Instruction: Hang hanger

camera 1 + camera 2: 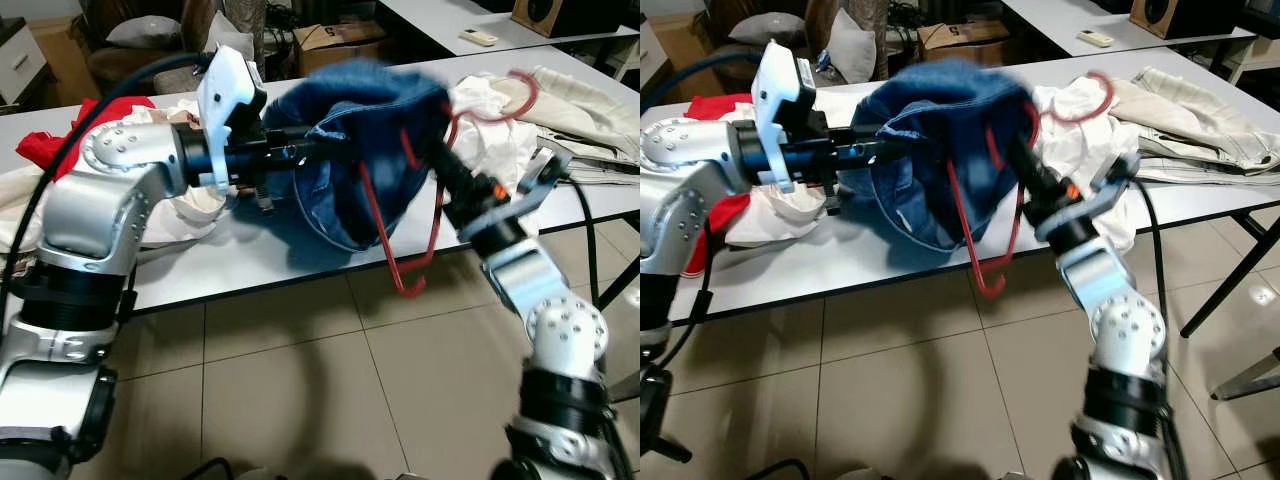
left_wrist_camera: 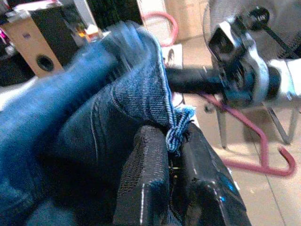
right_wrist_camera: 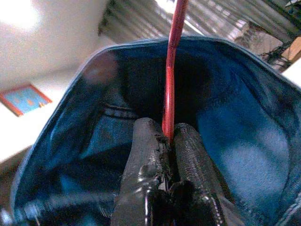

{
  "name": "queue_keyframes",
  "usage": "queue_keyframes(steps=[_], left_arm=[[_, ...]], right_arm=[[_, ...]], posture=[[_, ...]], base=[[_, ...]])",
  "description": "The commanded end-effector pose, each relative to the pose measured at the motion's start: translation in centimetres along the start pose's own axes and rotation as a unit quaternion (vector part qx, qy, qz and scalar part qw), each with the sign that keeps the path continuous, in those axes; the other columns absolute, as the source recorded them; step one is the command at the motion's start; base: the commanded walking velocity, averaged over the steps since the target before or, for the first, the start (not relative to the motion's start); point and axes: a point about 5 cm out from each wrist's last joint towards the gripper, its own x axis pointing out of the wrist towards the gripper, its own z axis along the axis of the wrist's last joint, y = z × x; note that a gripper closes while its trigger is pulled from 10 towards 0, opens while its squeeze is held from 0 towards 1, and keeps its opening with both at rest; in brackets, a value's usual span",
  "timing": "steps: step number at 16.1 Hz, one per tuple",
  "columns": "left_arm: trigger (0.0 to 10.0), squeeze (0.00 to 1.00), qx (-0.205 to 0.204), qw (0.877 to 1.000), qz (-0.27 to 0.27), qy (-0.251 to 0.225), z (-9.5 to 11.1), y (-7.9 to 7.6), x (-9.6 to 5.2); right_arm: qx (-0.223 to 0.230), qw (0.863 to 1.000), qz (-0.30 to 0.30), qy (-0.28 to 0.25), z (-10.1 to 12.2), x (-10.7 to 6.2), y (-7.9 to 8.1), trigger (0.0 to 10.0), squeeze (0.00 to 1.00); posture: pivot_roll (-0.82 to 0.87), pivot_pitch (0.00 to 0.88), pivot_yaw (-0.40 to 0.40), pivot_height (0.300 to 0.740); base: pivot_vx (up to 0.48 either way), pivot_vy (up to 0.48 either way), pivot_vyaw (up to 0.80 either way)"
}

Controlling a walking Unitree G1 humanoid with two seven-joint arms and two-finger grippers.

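Note:
A blue denim garment point(image 1: 350, 120) is held up over the white table point(image 1: 250, 260) between both arms. My left gripper point(image 1: 310, 150) is shut on its frayed edge point(image 2: 176, 129). My right gripper point(image 1: 440, 160) reaches into the garment from the other side and is shut on the red hanger point(image 3: 169, 84). The hanger's wire point(image 1: 385, 240) hangs below the denim, with a curled end point(image 1: 410, 288) past the table's front edge. Its hook point(image 1: 505, 100) curves up over a white cloth. Part of the hanger is hidden inside the denim.
White cloth point(image 1: 500, 140) and a beige garment point(image 1: 580, 110) lie on the table's right. A red cloth point(image 1: 70, 130) and more white fabric point(image 1: 190, 215) lie on its left. A cardboard box point(image 1: 340, 45) and another table with a remote point(image 1: 478, 37) stand behind. Tiled floor point(image 1: 300, 380) lies in front.

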Motion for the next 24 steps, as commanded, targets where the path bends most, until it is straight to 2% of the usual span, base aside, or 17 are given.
queue_keyframes(steps=[1,3,4,5,6,7,8,9,10,13,14,15,16,17,19,22,24], left_arm=[[0.0,0.00,0.008,1.000,-0.011,0.003,0.4,-0.2,0.0],[0.0,0.00,0.012,0.999,-0.030,0.043,-0.6,-0.9,0.4],[0.0,0.00,0.021,0.998,-0.012,0.065,-1.4,-0.7,0.4],[0.0,0.00,0.028,0.997,0.013,0.069,-1.7,-0.3,0.6],[0.0,0.00,0.032,0.997,0.028,0.067,-1.7,-0.1,0.6],[0.0,0.00,0.040,0.996,0.056,0.063,-1.5,0.4,0.5],[0.0,0.00,0.053,0.993,0.096,0.053,-0.8,1.5,-0.1],[0.0,0.00,0.061,0.990,0.117,0.049,-0.3,2.0,-0.5],[0.0,0.00,0.073,0.985,0.149,0.042,0.4,2.8,-1.0],[0.0,0.00,0.103,0.965,0.240,0.007,2.4,5.0,-2.4],[0.0,0.00,0.123,0.951,0.284,-0.002,3.2,5.9,-2.9],[0.0,0.00,0.181,0.937,0.295,0.052,3.0,6.3,-2.9],[0.0,0.00,0.194,0.935,0.289,0.069,2.8,6.3,-2.8],[0.0,0.00,0.208,0.940,0.246,0.111,1.7,5.8,-2.0],[0.0,0.00,0.208,0.948,0.199,0.134,0.7,5.0,-1.0],[0.0,0.00,0.219,0.947,0.165,0.165,-0.4,4.3,-0.6],[0.0,0.00,0.222,0.946,0.161,0.170,-0.5,4.2,-0.9]], right_arm=[[0.012,1.000,0.006,-0.012,0.2,0.4,0.3,10.0,0.00],[0.085,0.996,-0.011,-0.031,-0.6,1.8,0.2,10.0,0.00],[0.107,0.994,-0.010,-0.026,-1.0,2.3,0.6,10.0,0.00],[0.080,0.997,-0.014,0.003,-1.8,2.8,1.0,10.0,0.00],[0.020,0.999,-0.022,0.022,-2.1,2.8,1.1,10.0,0.00],[-0.076,0.995,-0.026,0.055,-2.6,2.8,1.2,10.0,0.00],[-0.181,0.978,-0.032,0.102,-3.2,2.3,1.2,10.0,0.00],[-0.222,0.966,-0.035,0.124,-3.4,2.0,1.1,10.0,0.00],[-0.270,0.948,-0.039,0.163,-3.7,1.4,0.8,10.0,0.00],[-0.327,0.917,-0.034,0.224,-3.2,-0.5,0.1,10.0,0.00],[-0.360,0.894,-0.018,0.268,-2.8,-1.7,-0.1,10.0,0.00],[-0.391,0.858,0.041,0.331,-2.3,-3.7,0.5,10.0,0.00],[-0.388,0.854,0.060,0.341,-2.3,-4.1,0.9,10.0,0.00],[-0.357,0.870,0.117,0.321,-1.6,-4.3,2.8,10.0,0.00],[-0.348,0.887,0.122,0.278,-0.4,-3.8,3.7,10.0,0.00],[-0.360,0.897,0.075,0.246,0.4,-2.8,3.0,10.0,0.00],[-0.366,0.894,0.007,0.259,0.5,-2.8,1.3,10.0,0.00]], posture=[[-0.09,0.000,0.062,0.740],[-0.09,0.000,0.056,0.740],[-0.09,0.000,0.056,0.740],[-0.08,0.000,0.050,0.740],[-0.08,0.000,0.045,0.740],[-0.08,0.000,0.042,0.740],[-0.07,0.000,0.036,0.740],[-0.07,0.000,0.036,0.740],[-0.07,0.000,0.031,0.740],[-0.08,0.000,0.034,0.740],[-0.08,0.000,0.041,0.740],[-0.10,0.000,0.053,0.740],[-0.10,0.000,0.053,0.740],[-0.11,0.000,0.063,0.740],[-0.11,0.000,0.072,0.740],[-0.11,0.000,0.067,0.740],[-0.10,0.000,0.059,0.740]], base=[[0.000,0.000,0.00],[0.000,0.000,0.00],[0.000,0.000,0.00],[0.000,0.000,0.00],[0.000,0.000,0.00],[0.000,0.000,0.00],[0.000,0.000,0.00],[0.000,0.000,0.00],[0.000,0.000,0.00],[0.000,0.000,0.00],[0.000,0.000,0.00],[0.000,0.000,0.00],[0.000,0.000,0.00],[0.000,0.000,0.00],[0.000,0.000,0.00],[0.000,0.000,0.00],[0.000,0.000,0.00]])
